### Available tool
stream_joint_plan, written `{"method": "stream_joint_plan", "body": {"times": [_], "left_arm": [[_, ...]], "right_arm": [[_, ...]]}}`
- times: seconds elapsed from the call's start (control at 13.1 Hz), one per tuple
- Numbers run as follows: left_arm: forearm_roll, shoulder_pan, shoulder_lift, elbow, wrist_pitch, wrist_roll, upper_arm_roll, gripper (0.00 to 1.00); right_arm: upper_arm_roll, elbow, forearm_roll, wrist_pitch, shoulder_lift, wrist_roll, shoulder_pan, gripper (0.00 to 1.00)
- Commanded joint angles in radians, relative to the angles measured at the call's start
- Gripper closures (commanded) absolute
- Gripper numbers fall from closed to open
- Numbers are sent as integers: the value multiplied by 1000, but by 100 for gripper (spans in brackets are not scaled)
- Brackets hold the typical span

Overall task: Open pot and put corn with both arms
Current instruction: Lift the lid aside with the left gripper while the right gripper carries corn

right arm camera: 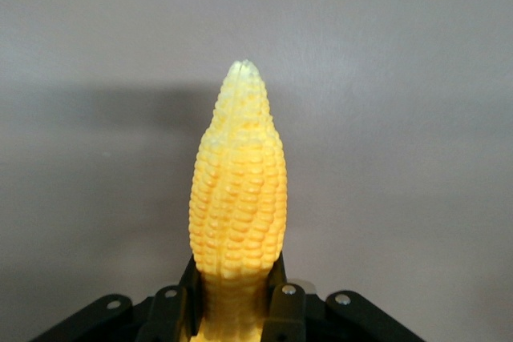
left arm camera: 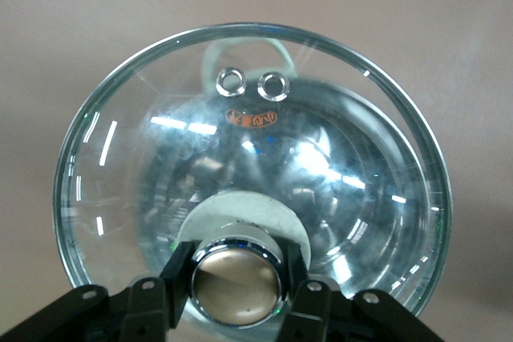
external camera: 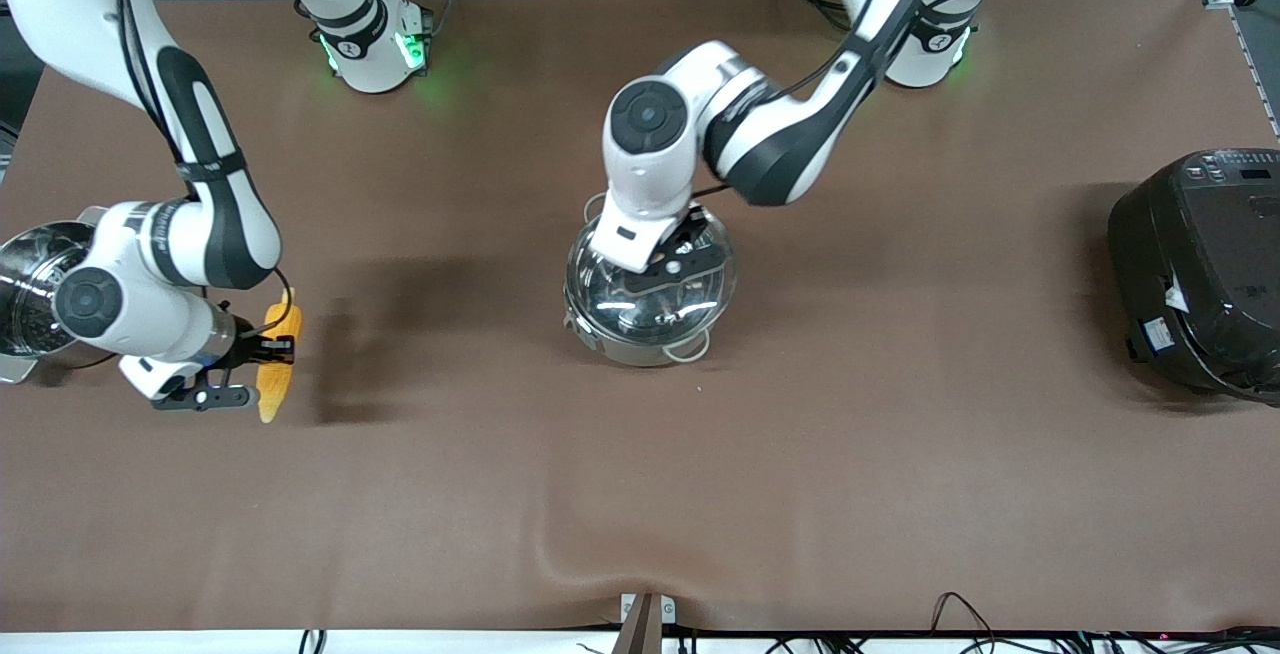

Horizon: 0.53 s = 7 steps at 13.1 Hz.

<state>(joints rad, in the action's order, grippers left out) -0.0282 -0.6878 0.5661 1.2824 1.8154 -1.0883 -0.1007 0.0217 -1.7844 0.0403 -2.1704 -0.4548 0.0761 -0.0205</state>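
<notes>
Front view: the right arm bends down low at its own end of the table, its black right gripper (external camera: 268, 352) clamped across the tapered yellow-orange corn cob (external camera: 277, 366), which juts out past the fingers (right arm camera: 282, 303) on both sides. Just beside that arm stands a steel steamer pot (external camera: 25, 284). Farther from the camera, mid-table, the left arm folds down over the round shiny steel pot (external camera: 648, 306), its left gripper (left arm camera: 237, 282) pinching the coppery knob (left arm camera: 236, 279) of the clear glass lid (left arm camera: 252, 166).
</notes>
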Motion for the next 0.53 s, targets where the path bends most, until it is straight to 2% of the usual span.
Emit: {"method": "stream_joint_plan", "body": {"times": [0.0, 0.23, 0.46], "left_arm": [[-22, 98, -130, 44, -64, 120, -2, 100], [-24, 255, -198, 106, -65, 316, -10, 100], [-25, 381, -224, 213, -13, 497, -10, 100]], "right_arm": [[0, 63, 3, 110, 50, -16, 23, 94], [-2, 184, 0, 318, 94, -95, 95, 94], [-2, 301, -5, 480, 117, -261, 241, 94]]}}
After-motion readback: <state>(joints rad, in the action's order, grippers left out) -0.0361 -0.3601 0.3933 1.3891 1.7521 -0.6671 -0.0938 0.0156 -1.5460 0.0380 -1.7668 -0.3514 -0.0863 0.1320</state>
